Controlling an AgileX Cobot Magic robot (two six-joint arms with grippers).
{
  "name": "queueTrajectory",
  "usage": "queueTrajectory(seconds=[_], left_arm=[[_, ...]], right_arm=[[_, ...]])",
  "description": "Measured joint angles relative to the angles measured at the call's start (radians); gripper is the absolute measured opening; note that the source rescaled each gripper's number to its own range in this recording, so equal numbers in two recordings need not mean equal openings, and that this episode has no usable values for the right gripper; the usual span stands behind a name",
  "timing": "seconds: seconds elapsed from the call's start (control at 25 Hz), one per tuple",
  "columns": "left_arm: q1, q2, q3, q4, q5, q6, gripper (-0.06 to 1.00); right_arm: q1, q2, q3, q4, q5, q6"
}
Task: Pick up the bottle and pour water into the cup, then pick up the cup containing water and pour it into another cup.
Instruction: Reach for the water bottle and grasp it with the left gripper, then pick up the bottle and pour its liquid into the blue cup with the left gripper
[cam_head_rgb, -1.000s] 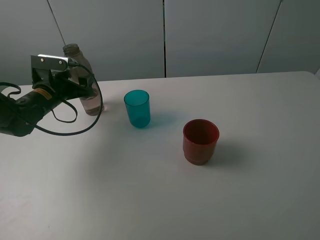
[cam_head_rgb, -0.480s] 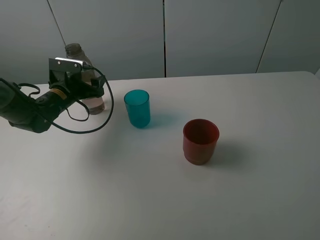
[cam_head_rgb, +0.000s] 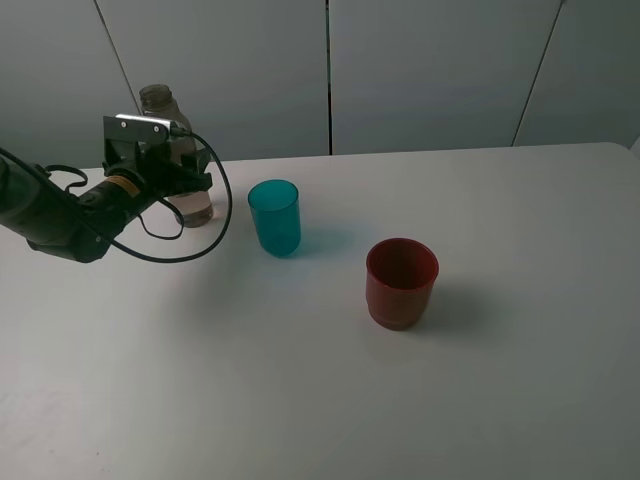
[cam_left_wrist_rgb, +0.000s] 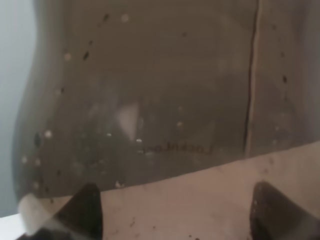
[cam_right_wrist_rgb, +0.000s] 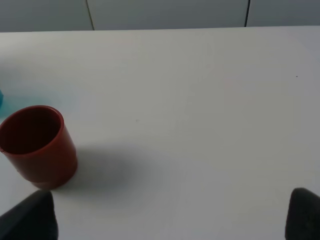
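High view: the bottle (cam_head_rgb: 158, 100) stands upright at the upper left of the frame, near the table's (cam_head_rgb: 500, 400) far edge. The left pincer (cam_head_rgb: 190, 183) is closed around the bottle's middle, and its arm (cam_head_rgb: 60, 215) reaches in from the left edge. The teal cup (cam_head_rgb: 274, 217) stands upright just right of the bottle, apart from it. The red cup (cam_head_rgb: 401, 283) stands upright near the centre, lower and further right, well apart from the teal cup. The right pincer is out of this frame.

Left wrist view: the bottle (cam_left_wrist_rgb: 160, 90) fills nearly the whole frame, brownish above and paler below. The left pincer (cam_left_wrist_rgb: 177, 210) grips it, one dark fingertip (cam_left_wrist_rgb: 82, 210) at each bottom side, pressed against the plastic.

Right wrist view: the right pincer (cam_right_wrist_rgb: 165, 217) stands wide and holds nothing, its fingertips (cam_right_wrist_rgb: 30, 220) in the two bottom corners. The red cup (cam_right_wrist_rgb: 37, 147) sits at the lower left on the table (cam_right_wrist_rgb: 200, 100), mouth up. A sliver of the teal cup (cam_right_wrist_rgb: 1, 98) shows at the left edge.
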Motion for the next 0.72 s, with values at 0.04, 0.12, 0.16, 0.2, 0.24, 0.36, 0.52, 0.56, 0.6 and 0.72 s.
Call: queueTrajectory(seconds=[0.04, 0.12, 0.16, 0.2, 0.24, 0.36, 0.52, 0.56, 0.6, 0.72], left_arm=[[0.0, 0.0, 0.0, 0.002, 0.0, 0.0, 0.03], [0.0, 0.0, 0.0, 0.009, 0.0, -0.002, 0.03], [0.0, 0.0, 0.0, 0.009, 0.0, -0.002, 0.03], [0.0, 0.0, 0.0, 0.011, 0.0, -0.004, 0.03], [0.0, 0.0, 0.0, 0.013, 0.0, -0.004, 0.03], [0.0, 0.0, -0.002, 0.019, 0.0, -0.004, 0.03], [0.0, 0.0, -0.002, 0.043, 0.0, -0.02, 0.03], [0.0, 0.0, -0.002, 0.045, 0.003, -0.022, 0.03], [0.0, -0.007, -0.002, 0.051, 0.012, -0.022, 0.03], [0.0, -0.042, -0.002, 0.08, 0.093, -0.023, 0.03]], right_arm=[[0.0, 0.0, 0.0, 0.0, 0.0, 0.0], [0.0, 0.0, 0.0, 0.0, 0.0, 0.0], [0.0, 0.0, 0.0, 0.0, 0.0, 0.0], [0.0, 0.0, 0.0, 0.0, 0.0, 0.0], [0.0, 0.0, 0.0, 0.0, 0.0, 0.0], [0.0, 0.0, 0.0, 0.0, 0.0, 0.0], [0.0, 0.0, 0.0, 0.0, 0.0, 0.0], [0.0, 0.0, 0.0, 0.0, 0.0, 0.0], [0.0, 0.0, 0.0, 0.0, 0.0, 0.0], [0.0, 0.0, 0.0, 0.0, 0.0, 0.0]])
